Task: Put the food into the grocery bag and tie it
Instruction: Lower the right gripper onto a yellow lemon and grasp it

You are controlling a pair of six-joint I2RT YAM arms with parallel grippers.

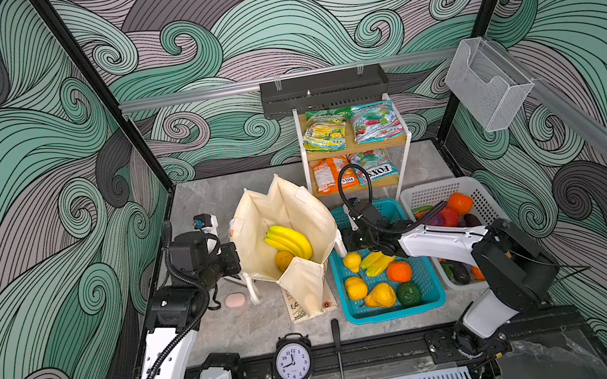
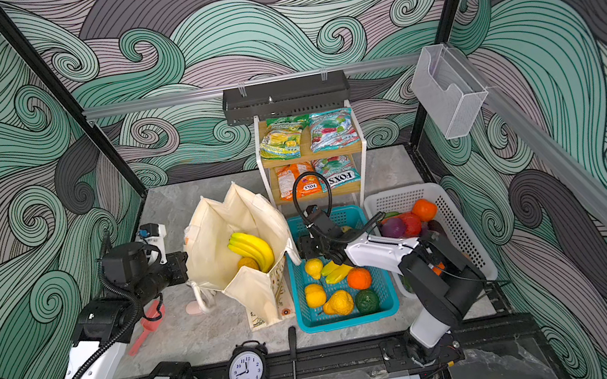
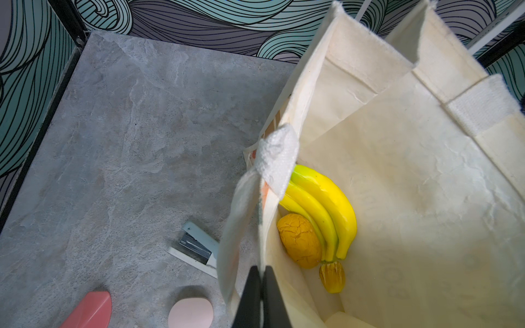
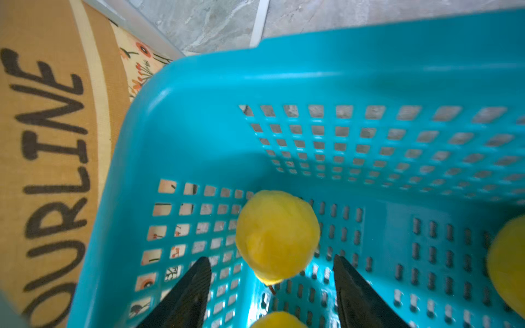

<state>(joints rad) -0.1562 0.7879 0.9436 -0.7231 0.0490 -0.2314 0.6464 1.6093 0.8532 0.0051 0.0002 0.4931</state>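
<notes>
Canvas tote (image 1: 292,205): upright at mid-table, mouth open, just left of the teal basket (image 1: 395,311); banana bunch (image 1: 289,241) and a yellow-orange fruit (image 1: 284,260) lying at the bottom.
Left gripper (image 3: 260,274): fingers pressed together on the tote's left rim, pinching the cloth and holding the mouth open.
Right gripper (image 4: 270,258): down in the far-left corner of the teal basket, fingers apart on either side of a lemon (image 4: 277,235), clear of it on both sides.
Step in hand: probably a pinch on the lemon, then a carry leftward into the tote.
Slip risk: round and glossy, loose on a slotted floor; likely to squirt toward the basket wall under an off-centre pinch, or to be caught only by its narrow tip.
Snag risk: fingertips low over the floor slots, with a white rope handle (image 1: 339,244) hanging off the tote's right side just beside the gripper; easy to hook on the lift.
Tote risk: held by one wall only, near end panel sagging outward; apt to fold shut or tip under a knock from the right arm or a tug from the left.
Left to pack: other fruit in the teal basket, more produce in the white basket (image 1: 436,188), candy packets (image 1: 325,132) on the far rack (image 1: 357,146); handles untied.
</notes>
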